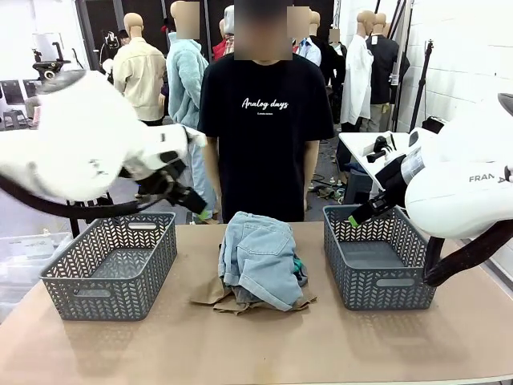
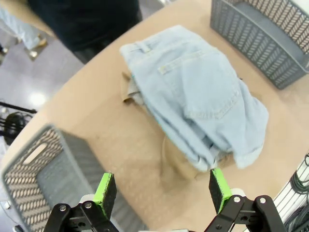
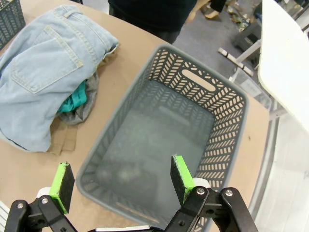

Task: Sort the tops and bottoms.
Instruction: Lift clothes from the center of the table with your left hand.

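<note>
Denim bottoms (image 1: 260, 261) lie topmost; left pincer, released, should pinch one seemingly free fold.

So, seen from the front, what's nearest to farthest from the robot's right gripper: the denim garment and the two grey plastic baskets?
1. The grey lattice plastic basket on the right, just below the right gripper.
2. The faded light blue denim garment, in the middle, between the baskets.
3. The matching grey basket on the left, beyond the denim.
</note>
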Robot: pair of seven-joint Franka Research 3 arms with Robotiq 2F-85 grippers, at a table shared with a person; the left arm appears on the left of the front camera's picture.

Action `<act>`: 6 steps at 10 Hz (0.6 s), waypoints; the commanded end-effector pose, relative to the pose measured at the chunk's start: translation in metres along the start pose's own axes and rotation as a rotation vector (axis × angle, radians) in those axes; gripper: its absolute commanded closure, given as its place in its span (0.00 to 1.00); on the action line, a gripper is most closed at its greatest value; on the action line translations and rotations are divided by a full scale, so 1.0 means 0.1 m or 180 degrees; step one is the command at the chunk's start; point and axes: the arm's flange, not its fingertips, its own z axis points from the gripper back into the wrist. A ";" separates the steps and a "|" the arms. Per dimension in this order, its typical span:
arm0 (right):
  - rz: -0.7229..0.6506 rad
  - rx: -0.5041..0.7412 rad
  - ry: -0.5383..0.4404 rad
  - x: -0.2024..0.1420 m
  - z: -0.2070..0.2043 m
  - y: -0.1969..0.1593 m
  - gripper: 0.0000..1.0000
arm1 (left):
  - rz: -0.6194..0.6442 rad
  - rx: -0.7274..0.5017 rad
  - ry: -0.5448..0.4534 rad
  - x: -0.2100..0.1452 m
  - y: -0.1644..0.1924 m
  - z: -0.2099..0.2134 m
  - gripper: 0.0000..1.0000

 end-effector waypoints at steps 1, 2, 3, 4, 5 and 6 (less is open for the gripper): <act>-0.0012 -0.0012 -0.0027 0.00 -0.03 -0.01 0.00 | -0.0056 -0.0096 0.0400 0.53 0.05 -0.49 0.00; -0.0012 -0.0012 -0.0027 0.00 -0.03 -0.01 0.00 | -0.0088 -0.0112 0.0507 0.66 0.02 -0.72 0.00; -0.0012 -0.0012 -0.0027 0.00 -0.03 -0.01 0.00 | -0.0080 -0.0094 0.0608 0.72 0.04 -0.88 0.00; -0.0012 -0.0012 -0.0027 0.00 -0.03 -0.01 0.00 | -0.0011 -0.0059 0.0728 0.75 0.10 -1.00 0.00; -0.0012 -0.0012 -0.0027 0.00 -0.03 -0.01 0.00 | -0.0092 -0.0189 0.0471 0.54 -0.01 -0.91 0.00; -0.0012 -0.0012 -0.0027 0.00 -0.03 -0.01 0.00 | -0.0092 -0.0189 0.0471 0.54 -0.01 -0.91 0.00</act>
